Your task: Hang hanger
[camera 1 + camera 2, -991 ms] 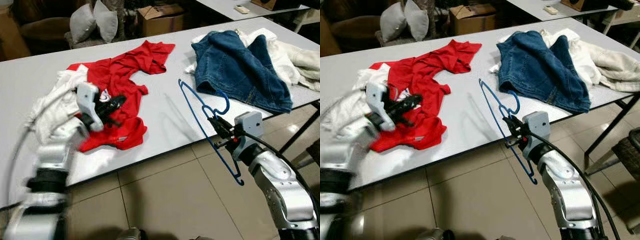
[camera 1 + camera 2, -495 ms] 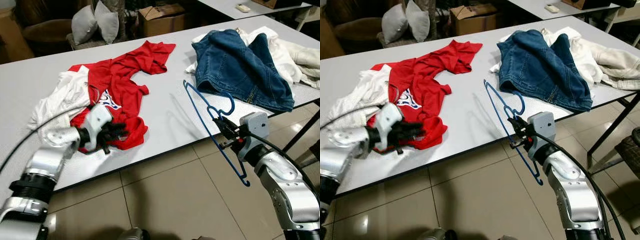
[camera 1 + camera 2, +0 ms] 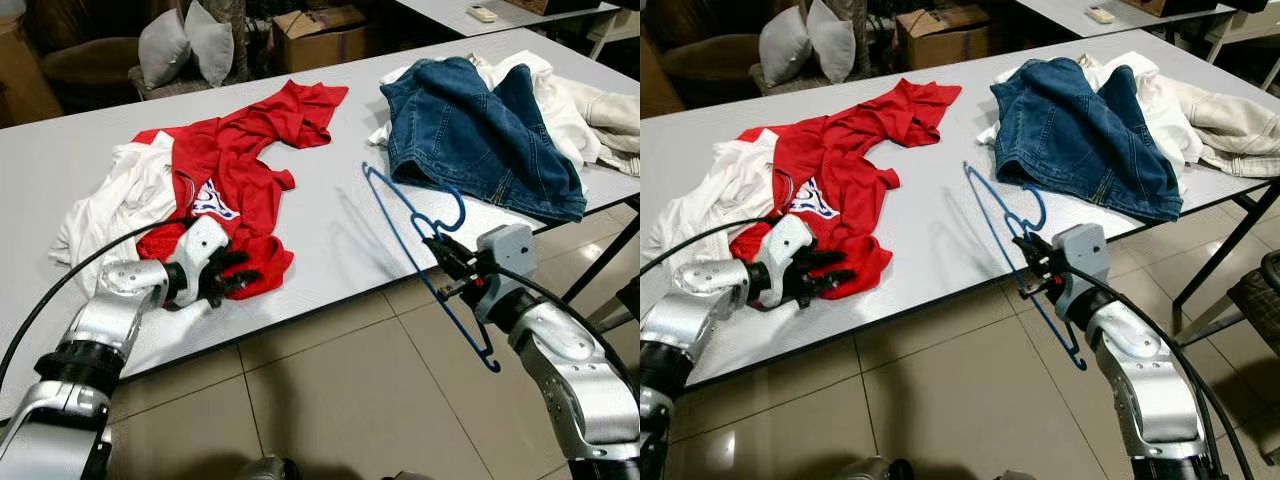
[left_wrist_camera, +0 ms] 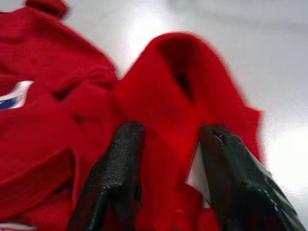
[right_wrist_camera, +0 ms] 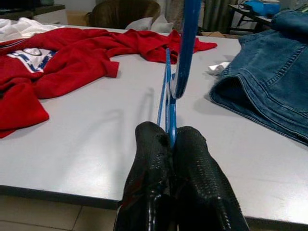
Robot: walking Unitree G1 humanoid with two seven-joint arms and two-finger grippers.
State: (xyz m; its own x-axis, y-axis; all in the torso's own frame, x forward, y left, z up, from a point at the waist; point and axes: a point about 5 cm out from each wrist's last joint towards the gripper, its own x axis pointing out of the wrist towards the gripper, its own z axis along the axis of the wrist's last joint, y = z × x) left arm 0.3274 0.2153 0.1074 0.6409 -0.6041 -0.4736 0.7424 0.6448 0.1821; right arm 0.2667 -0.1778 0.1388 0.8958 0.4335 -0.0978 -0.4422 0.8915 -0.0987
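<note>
**Right end effector grasps the hanger, left end effector spread over the red shirt**

Your right end effector (image 3: 446,262) is clenched on the blue hanger (image 3: 415,250). In the right wrist view you see the two black fingers (image 5: 192,173) pressed together with the thin blue wire between them. The hanger is held in the air at the near edge of the grey surface (image 3: 330,215), partly above the surface and partly above the tiled floor (image 3: 340,400). Its hook curls up near the denim jacket (image 3: 480,130), and the lower corner of the frame hangs down toward the floor at about 5 o'clock from the grasp.

Your left end effector (image 3: 232,277) is released; its fingers are spread apart and lie low on the red shirt (image 3: 240,160), at the near hem of it. In the left wrist view the two fingers (image 4: 120,168) stand on either side of a red fold, and you cannot tell if they press it.

The red shirt lies partly over a white garment (image 3: 115,205), which is at 9 o'clock from it. The denim jacket is at about 3 o'clock from the shirt, well apart, and it lies on another white garment (image 3: 580,100) at the far right end of the surface. Behind the surface you can see two grey cushions (image 3: 185,45) and a cardboard box (image 3: 320,35).
</note>
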